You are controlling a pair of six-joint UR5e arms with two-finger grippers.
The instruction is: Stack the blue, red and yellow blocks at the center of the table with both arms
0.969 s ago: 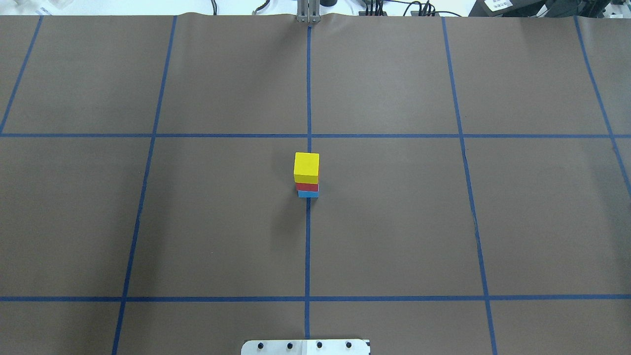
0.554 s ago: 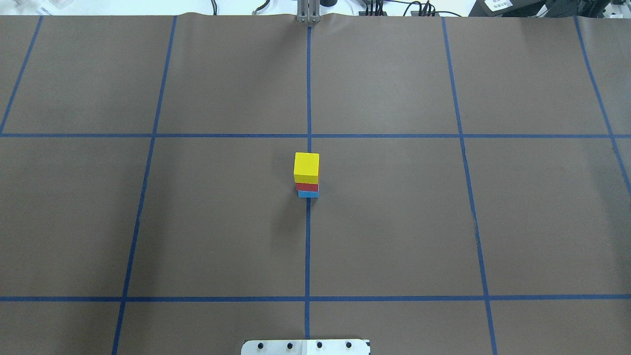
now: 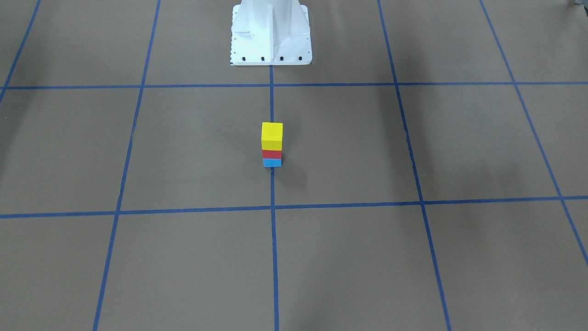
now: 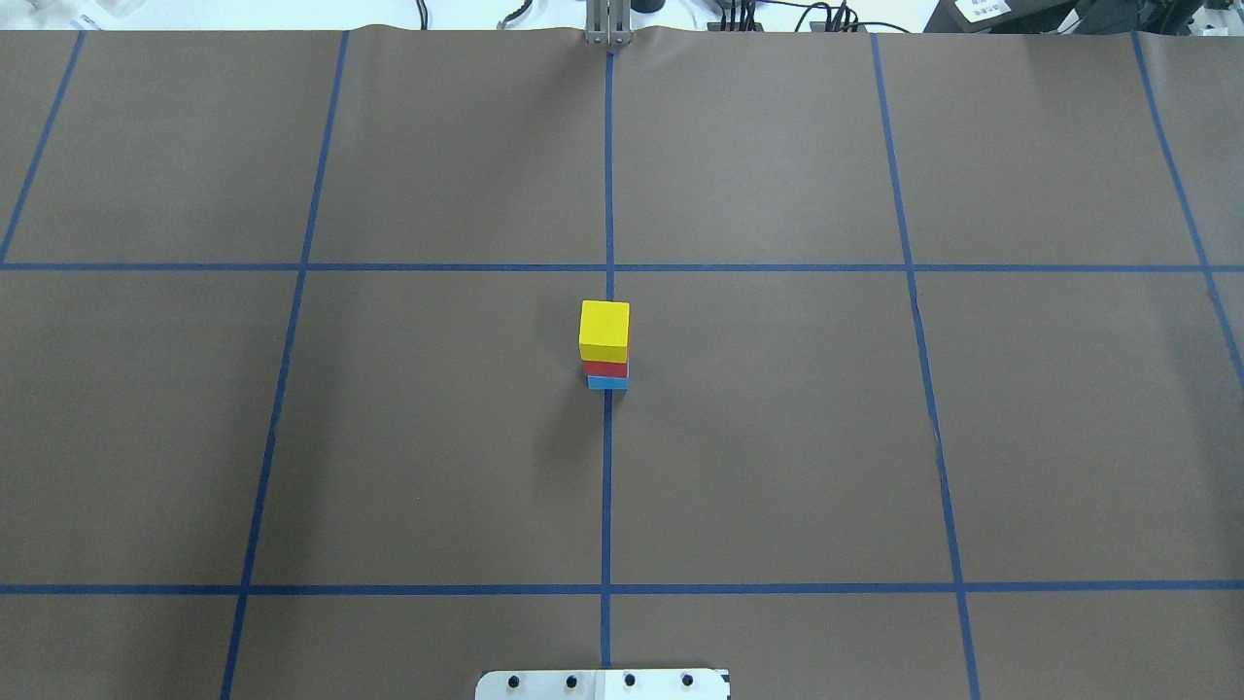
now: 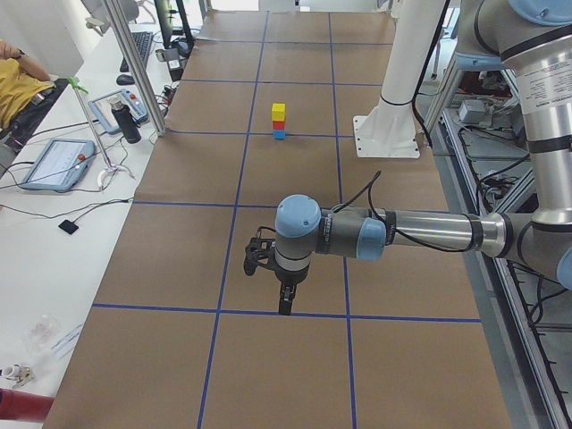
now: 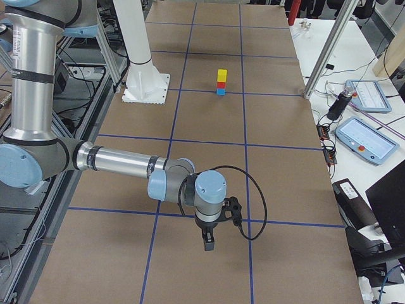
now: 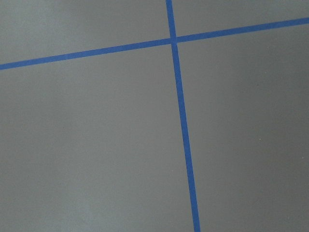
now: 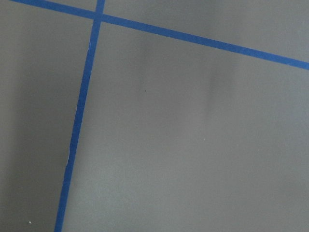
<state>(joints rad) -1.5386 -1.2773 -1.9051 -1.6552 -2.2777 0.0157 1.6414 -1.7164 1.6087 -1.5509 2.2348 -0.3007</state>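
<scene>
The left claw (image 5: pixel 285 302) hangs over the brown table (image 4: pixel 408 457), well away from the blocks. It shows only from the side, so I cannot tell if it is open or closed. The right claw (image 6: pixel 209 239) hangs over the other end of the table, and I cannot tell about that one either. Each wrist camera sees only bare table and blue tape lines (image 7: pixel 183 145).

The blocks are in the middle of the table, right on the long tape line. The blue block (image 4: pixel 607 383) sits on the table, the red block (image 4: pixel 606 368) sits on top of it, and the yellow block (image 4: pixel 604 329) is on the very top. The tower looks straight, so the job looks done.

The blocks look small, hard and light, with smooth flat sides. I think a claw should pinch one on two flat sides across from each other, near the middle. A bump could knock the little tower over
</scene>
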